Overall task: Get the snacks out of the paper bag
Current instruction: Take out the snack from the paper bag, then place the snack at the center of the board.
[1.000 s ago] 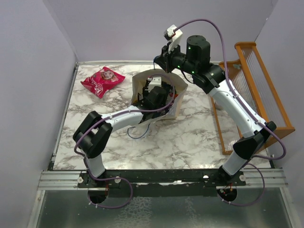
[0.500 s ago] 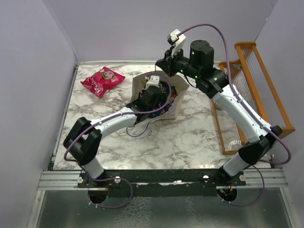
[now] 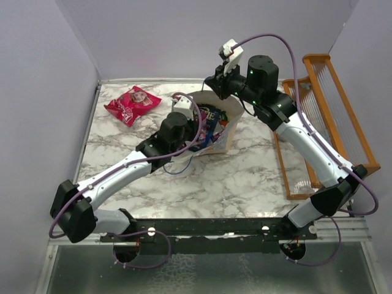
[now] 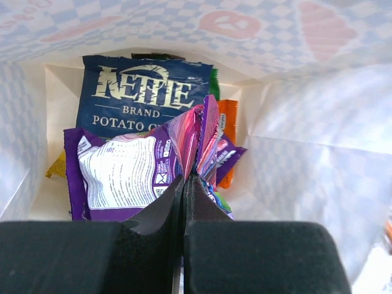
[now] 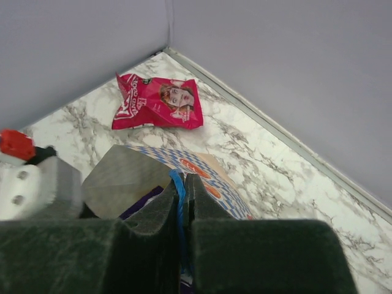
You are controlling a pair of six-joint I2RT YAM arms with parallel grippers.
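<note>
Inside, the left end effector [image 4: 185, 182] is pinched tight on the crimped edge of a purple packet [image 4: 122, 174] within the paper bag [image 4: 306, 147], near a dark blue chips bag [image 4: 144, 92]. The right end effector [image 5: 183, 184] clamps the bag's blue cord handle [image 5: 177, 187]. 1 pink-red bag [image 3: 131, 104] lies on the desk [image 3: 245, 177].
</note>
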